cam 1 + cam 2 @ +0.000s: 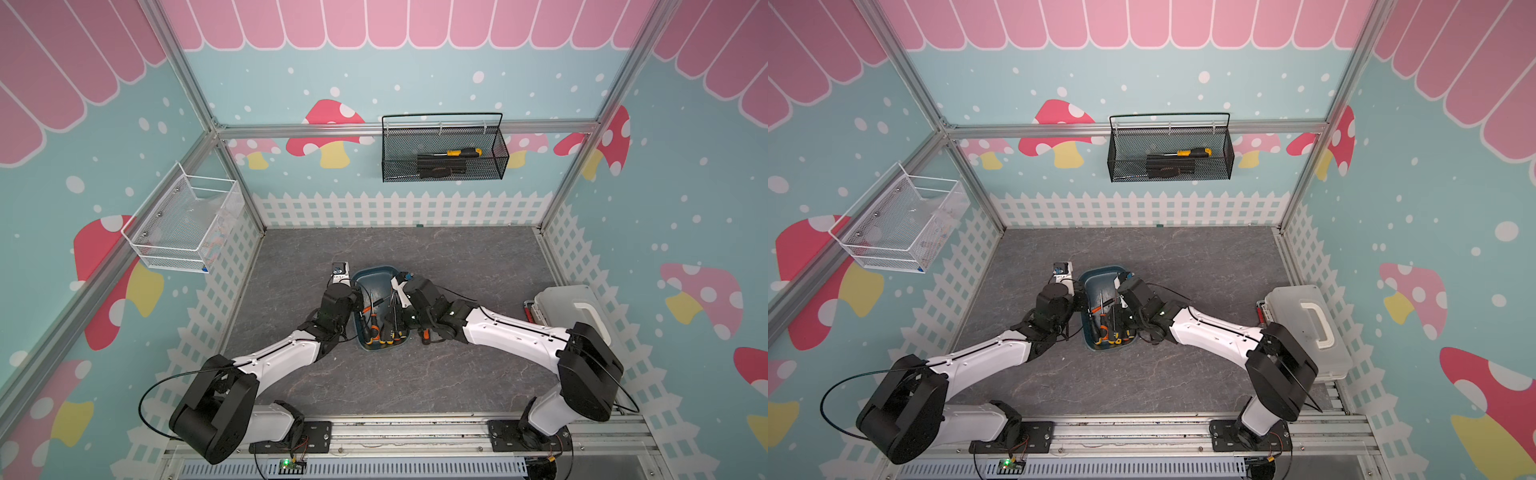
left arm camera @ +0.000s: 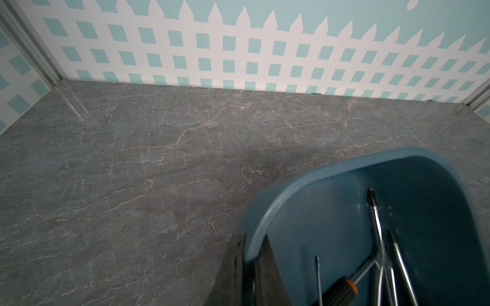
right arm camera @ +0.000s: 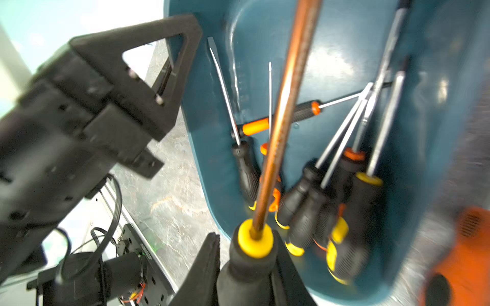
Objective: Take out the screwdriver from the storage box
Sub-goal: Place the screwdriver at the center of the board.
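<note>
Right wrist: right hand [image 3: 245,235] grips screwdriver [image 3: 275,148].

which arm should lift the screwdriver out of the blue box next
Right. The right gripper is closed on a yellow-collared screwdriver at the storage box, while the left gripper is clamped on the box wall, apparently steadying it.

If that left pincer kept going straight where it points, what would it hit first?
The left pincer clamps the dark teal-blue plastic tub's side wall; straight ahead, that wall's rounded corner probably comes first.
</note>
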